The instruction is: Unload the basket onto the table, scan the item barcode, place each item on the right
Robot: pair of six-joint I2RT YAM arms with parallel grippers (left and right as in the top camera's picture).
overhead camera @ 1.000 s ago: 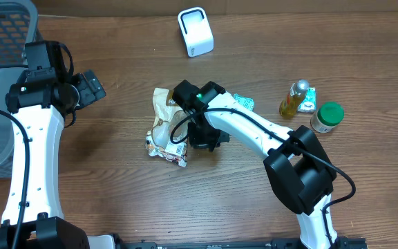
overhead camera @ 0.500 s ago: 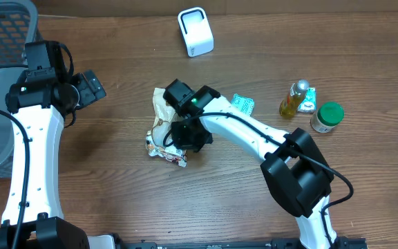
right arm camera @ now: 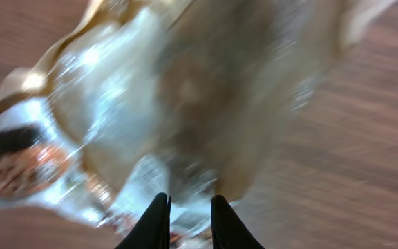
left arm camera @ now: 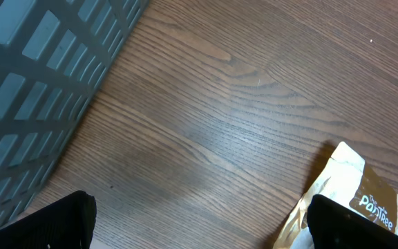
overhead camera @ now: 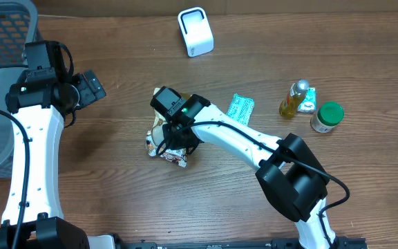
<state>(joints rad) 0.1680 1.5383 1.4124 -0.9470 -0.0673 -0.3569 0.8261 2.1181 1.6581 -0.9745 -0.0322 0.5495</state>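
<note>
Wood table (overhead camera: 116,194): bag (overhead camera: 156,144) under right gripper (right arm camera: 188,200), fingers nearly together, hold not determinable. Left gripper (left arm camera: 202,214) spread. Bag could be dropped if only foil is pinched.

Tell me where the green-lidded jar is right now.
In the overhead view, the green-lidded jar stands on the right side of the wooden table, just right of the small yellow-liquid bottle.

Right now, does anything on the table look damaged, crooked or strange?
Yes. The snack bag in the middle of the table is badly crumpled and lies twisted, not flat, with the right gripper directly over it. The creases could make its barcode hard to read. Nothing appears spilled.
</note>
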